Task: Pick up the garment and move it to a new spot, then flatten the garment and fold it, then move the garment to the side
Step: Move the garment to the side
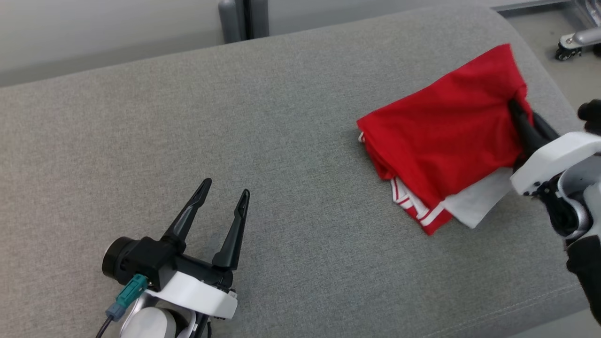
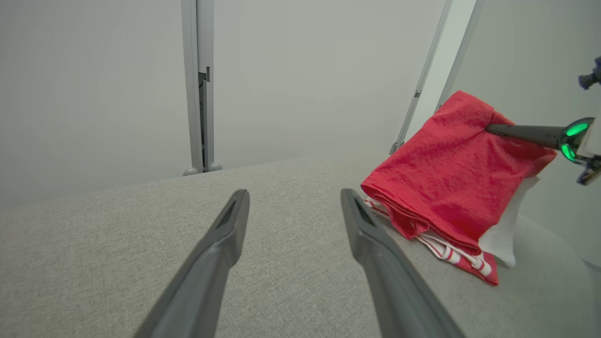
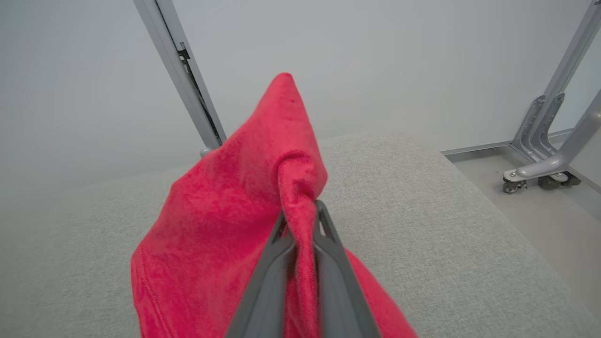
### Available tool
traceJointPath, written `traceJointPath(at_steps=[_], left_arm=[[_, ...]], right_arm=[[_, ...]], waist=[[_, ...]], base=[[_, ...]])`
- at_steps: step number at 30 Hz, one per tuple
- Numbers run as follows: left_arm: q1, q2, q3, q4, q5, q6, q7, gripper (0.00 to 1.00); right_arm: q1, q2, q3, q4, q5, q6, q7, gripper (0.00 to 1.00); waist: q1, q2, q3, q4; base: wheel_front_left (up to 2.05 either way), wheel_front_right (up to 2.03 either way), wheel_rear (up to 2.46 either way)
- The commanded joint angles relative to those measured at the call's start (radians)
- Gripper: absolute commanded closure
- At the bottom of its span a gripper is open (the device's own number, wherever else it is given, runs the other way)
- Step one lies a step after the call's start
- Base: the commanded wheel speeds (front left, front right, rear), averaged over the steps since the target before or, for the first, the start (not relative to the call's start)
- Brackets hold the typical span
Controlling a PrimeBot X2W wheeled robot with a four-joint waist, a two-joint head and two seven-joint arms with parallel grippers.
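- The folded red knit garment with white-striped trim (image 1: pixel 446 136) lies on the right part of the wide grey woven cushion (image 1: pixel 281 117), close to its rounded right edge and far corner. A white layer juts out from under the garment's near edge.
- The right gripper (image 3: pixel 300 213) has its two dark fingers pressed together on a bunched fold at the garment's right edge. That edge stands up off the cushion in a peak, while the left edge rests on the weave.
- The left gripper (image 1: pixel 226 186) is well above the cushion's near left, fingers spread, holding nothing, well apart from the garment.
- A broad stretch of grey cushion runs from the garment's left edge to the left gripper.
- A grey upright post (image 1: pixel 242 19) stands behind the far edge, and a castered metal frame foot (image 3: pixel 535 173) sits on the pale floor past the right edge.
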Motion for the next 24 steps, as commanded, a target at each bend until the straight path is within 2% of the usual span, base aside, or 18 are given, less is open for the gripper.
traceJointPath(at_steps=[1,11,17,18,19,24], left_arm=[[-0.020,0.008,0.003,-0.009,0.006,-0.005,0.003,0.00],[-0.043,0.033,-0.003,-0.058,0.015,0.005,0.032,0.00],[-0.049,0.045,-0.003,-0.073,0.011,0.010,0.039,0.00],[-0.048,0.045,-0.004,-0.072,0.010,0.011,0.039,0.00],[-0.049,0.045,-0.005,-0.071,0.008,0.010,0.038,0.00],[-0.053,0.042,-0.006,-0.064,0.001,0.012,0.028,0.00]], right_arm=[[-0.027,-0.015,-0.008,0.017,0.008,0.000,-0.017,1.00],[-0.162,-0.092,-0.079,0.196,0.011,0.000,-0.067,1.00],[-0.197,-0.104,-0.119,0.309,-0.004,0.000,-0.074,1.00],[-0.201,-0.097,-0.120,0.322,-0.007,0.000,-0.070,0.62],[-0.206,-0.094,-0.120,0.330,-0.010,0.000,-0.074,0.00],[-0.218,-0.100,-0.122,0.352,-0.031,0.000,-0.122,0.00]], waist=[[0.0000,0.0000,0.043,0.013],[0.0000,0.0000,0.114,0.017],[0.0000,0.0000,0.130,0.011],[0.0000,0.0000,0.130,0.011],[0.0000,0.0000,0.128,0.012],[0.0000,0.0000,0.113,0.022]], base=[[0.00,0.00,0.00],[0.00,0.00,0.00],[0.00,0.00,0.00],[0.00,0.00,0.00],[0.00,0.00,0.00],[0.00,0.00,0.00]])
